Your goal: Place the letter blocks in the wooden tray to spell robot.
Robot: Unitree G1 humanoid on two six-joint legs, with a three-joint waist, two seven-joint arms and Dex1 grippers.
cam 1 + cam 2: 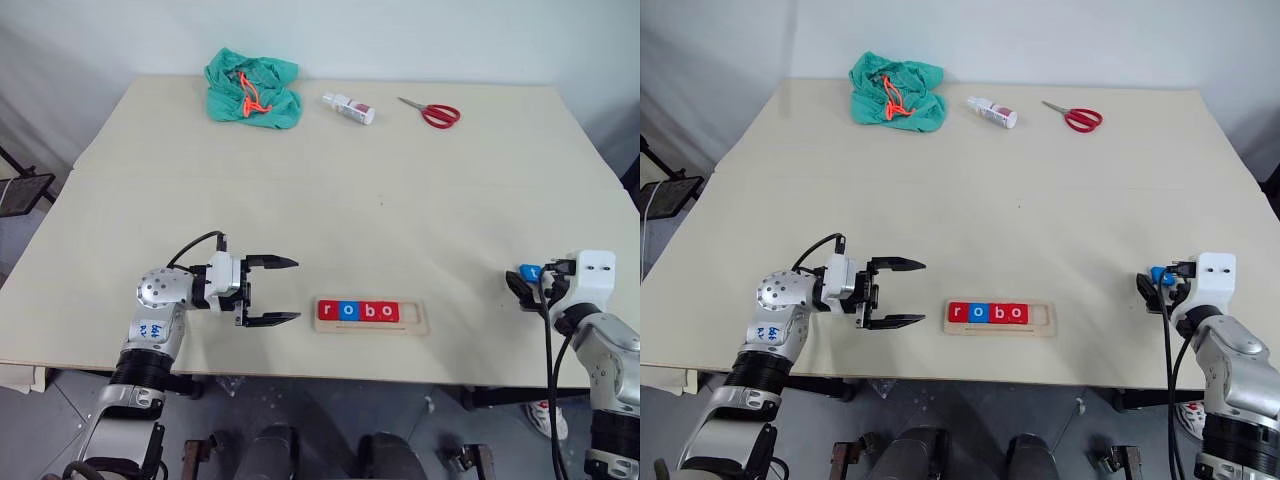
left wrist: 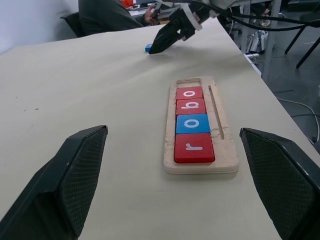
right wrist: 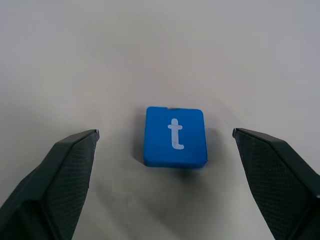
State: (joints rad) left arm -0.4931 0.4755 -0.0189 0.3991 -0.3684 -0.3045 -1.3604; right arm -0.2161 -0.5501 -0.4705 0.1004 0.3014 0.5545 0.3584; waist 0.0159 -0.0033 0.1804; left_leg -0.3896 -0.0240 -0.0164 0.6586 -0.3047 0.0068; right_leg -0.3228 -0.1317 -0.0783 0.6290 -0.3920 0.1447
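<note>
**Four letters set, the "t" block waiting at the right edge**

Table [image 1: 330,190]: pale top that carries everything; work happens along its near edge.

Green cloth [image 1: 252,90]: bunched, with an orange cord, at the far edge toward the left corner. Well out of the way, likely not needed.

Left gripper [image 1: 272,291]: near edge, left of the tray, pointing sideways at it. Fingers spread, nothing between them; it looks parked clear of the tray's open end.

Right gripper [image 1: 527,281]: near the right edge. Fingers wide apart, straddling the "t" block without touching it, probably lined up for a pick.

Wooden tray [image 1: 372,326]: lies along the near edge, about midway. Its slot runs sideways so the word reads left to right.

Scissors [image 1: 432,112]: red handles, far edge, right of middle.

Small bottle [image 1: 349,108]: lying on its side, far edge, between cloth and scissors.

Letter blocks [image 1: 358,311]: red r, blue o, red b, red o, touching in a row in the tray; the last space on the right is unfilled.

"t" block [image 3: 175,135]: blue, flat on the table, face up, well apart from the tray.
</note>
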